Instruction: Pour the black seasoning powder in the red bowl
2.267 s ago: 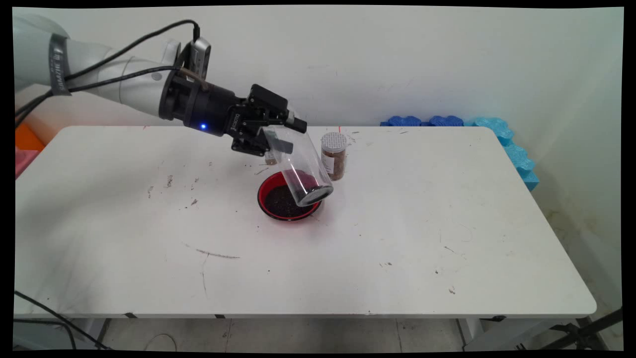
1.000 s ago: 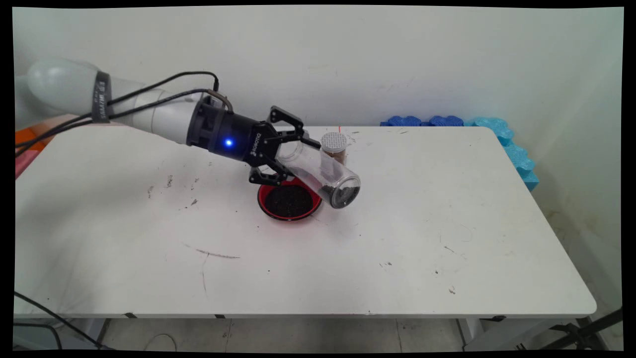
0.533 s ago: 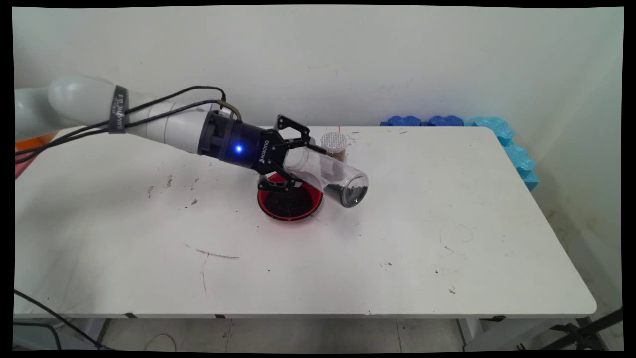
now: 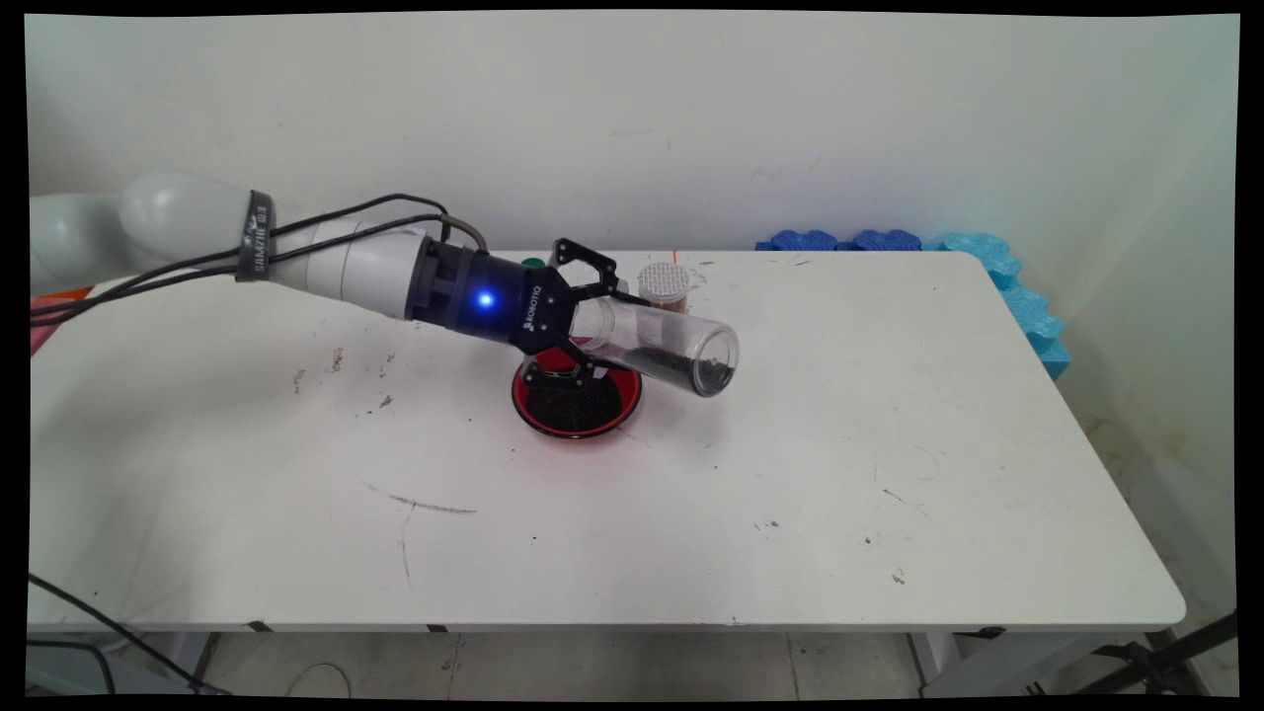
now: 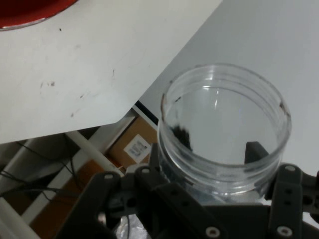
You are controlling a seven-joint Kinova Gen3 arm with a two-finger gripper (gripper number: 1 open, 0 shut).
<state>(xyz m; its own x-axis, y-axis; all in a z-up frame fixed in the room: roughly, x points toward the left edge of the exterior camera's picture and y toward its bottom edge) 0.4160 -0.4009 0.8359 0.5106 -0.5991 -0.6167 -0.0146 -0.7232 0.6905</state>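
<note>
You've got the gripper [image 4: 592,314] just left of frame centre in the main view, fingers clamped on the mouth end of a clear plastic jar [image 4: 667,348]. Jar lies nearly horizontal, closed base pointing to frame right and tipped slightly down, held clear of the table [image 4: 790,474]. A little dark granular stuff [image 4: 681,365] sits along the jar's lower wall near the base.

Directly below the gripper, a red bowl [image 4: 576,400] rests on the table w/ dark granules inside; jar base hangs past the bowl's right rim, over bare tabletop. Behind the jar, partly hidden, stands a small spice jar [image 4: 663,283] w/ a pale perforated lid and brownish contents.

In the hand view you see the jar [image 5: 224,134] from its gripped end, w/ a dark clump stuck to the inner wall at left; one finger pad [image 5: 256,152] shows through the plastic at lower right. Red bowl's rim [image 5: 30,12] sits in the upper left corner.

Blue foam pieces [image 4: 918,247] lie at the table's far right edge in the main view.
</note>
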